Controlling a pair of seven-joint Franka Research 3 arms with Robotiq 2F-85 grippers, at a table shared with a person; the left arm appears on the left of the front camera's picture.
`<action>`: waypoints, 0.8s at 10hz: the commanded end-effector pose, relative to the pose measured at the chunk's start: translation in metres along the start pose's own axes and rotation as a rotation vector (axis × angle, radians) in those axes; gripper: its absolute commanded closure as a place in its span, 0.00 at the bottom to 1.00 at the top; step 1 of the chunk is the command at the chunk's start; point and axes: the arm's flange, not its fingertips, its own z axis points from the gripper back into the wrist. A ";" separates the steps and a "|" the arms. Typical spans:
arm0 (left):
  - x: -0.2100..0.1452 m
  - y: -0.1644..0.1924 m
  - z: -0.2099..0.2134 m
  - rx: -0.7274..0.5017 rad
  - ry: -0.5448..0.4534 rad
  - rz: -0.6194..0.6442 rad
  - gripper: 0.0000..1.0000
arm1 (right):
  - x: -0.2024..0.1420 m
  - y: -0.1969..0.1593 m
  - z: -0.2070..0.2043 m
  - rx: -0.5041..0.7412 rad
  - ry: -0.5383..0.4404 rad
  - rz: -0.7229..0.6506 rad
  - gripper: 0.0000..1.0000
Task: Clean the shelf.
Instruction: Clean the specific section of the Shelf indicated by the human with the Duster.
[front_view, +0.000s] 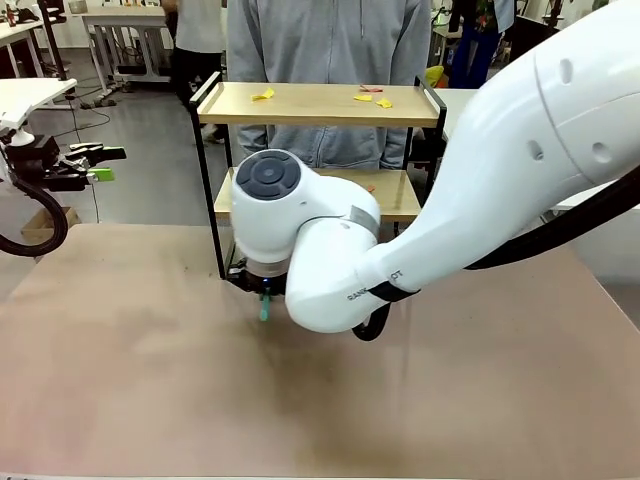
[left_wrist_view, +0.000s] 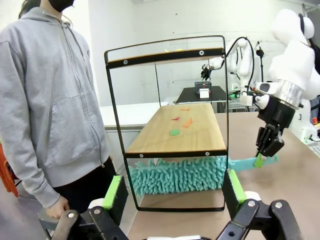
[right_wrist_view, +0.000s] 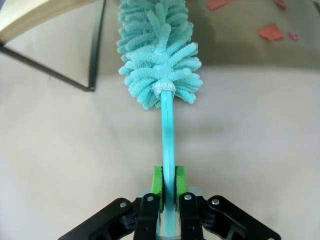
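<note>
Beige tabletop (front_view: 150, 380) under the shelf (front_view: 310, 103), grey lab floor (front_view: 150, 190) beyond.

On table (front_view: 150, 380), far middle: shelf (front_view: 320, 105); behind it, person (front_view: 330, 40). On both boards, scraps (front_view: 263, 95). Under lower board, duster (left_wrist_view: 175, 175) head; handle in right gripper (right_wrist_view: 168, 185), before shelf's left end. Far left of shelf, well apart: left gripper (front_view: 103, 164).

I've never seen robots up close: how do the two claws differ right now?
The left gripper is open and empty, off to the side; the right gripper is shut on the teal duster, low beside the shelf. Both are black with green pads.
</note>
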 end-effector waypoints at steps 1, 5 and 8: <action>0.003 -0.001 0.000 -0.003 -0.003 -0.006 0.00 | 0.011 -0.034 0.014 0.013 0.035 -0.016 0.87; 0.003 -0.001 0.000 -0.003 -0.003 -0.006 0.00 | 0.033 -0.085 0.018 -0.024 0.053 -0.076 0.87; 0.003 -0.001 0.000 -0.003 -0.003 -0.006 0.00 | 0.044 -0.118 0.018 -0.094 0.078 -0.118 0.87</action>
